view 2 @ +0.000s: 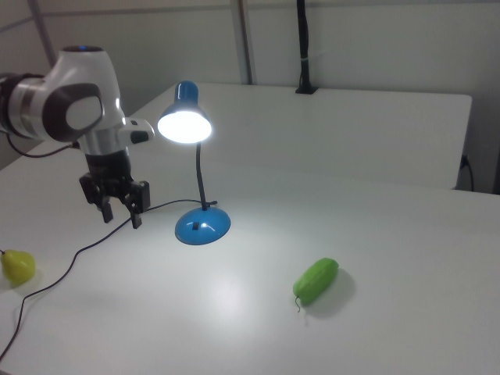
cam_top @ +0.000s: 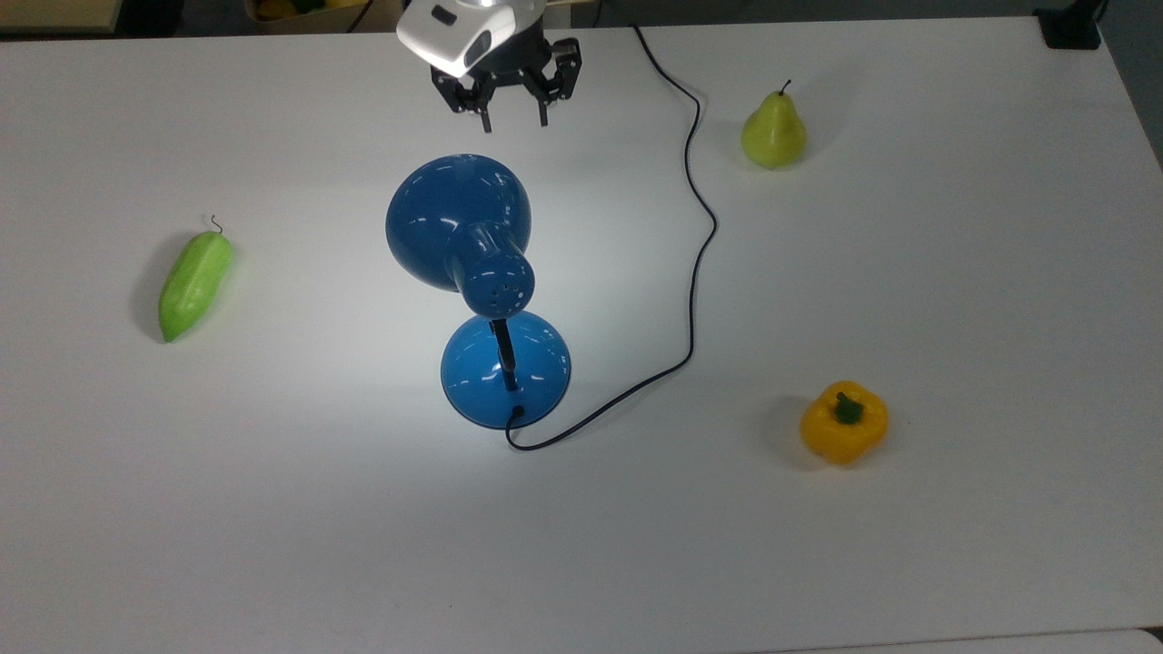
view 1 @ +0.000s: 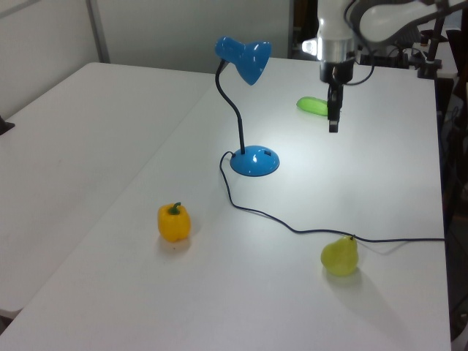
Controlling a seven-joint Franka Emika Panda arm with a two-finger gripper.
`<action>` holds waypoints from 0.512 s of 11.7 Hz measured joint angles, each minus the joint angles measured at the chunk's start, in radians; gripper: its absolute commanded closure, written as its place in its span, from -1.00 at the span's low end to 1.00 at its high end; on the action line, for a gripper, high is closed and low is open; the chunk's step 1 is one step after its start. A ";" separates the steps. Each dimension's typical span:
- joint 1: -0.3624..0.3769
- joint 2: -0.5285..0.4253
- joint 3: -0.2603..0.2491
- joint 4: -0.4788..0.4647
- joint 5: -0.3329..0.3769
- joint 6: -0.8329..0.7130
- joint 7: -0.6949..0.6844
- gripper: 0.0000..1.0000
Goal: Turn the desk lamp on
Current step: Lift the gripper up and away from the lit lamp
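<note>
With the lamp lit mid-tabletop, its shade glowing, switching looks done; the gripper, fingers apart and empty, hangs near the top view's far edge, likely needing only to retreat.

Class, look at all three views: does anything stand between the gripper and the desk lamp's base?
Nothing visible does. The gripper hangs with open jaws above bare table beside the desk lamp, already lit. The cord, pear and green vegetable lie aside.

Robotics lab: bare white table, Panda arm, plastic fruit.
</note>
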 measured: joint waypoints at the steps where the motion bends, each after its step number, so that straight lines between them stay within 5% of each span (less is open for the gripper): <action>1: 0.000 -0.022 0.000 0.015 0.000 -0.045 0.023 -1.00; 6: -0.010 -0.050 -0.005 0.267 0.011 -0.338 0.077 -1.00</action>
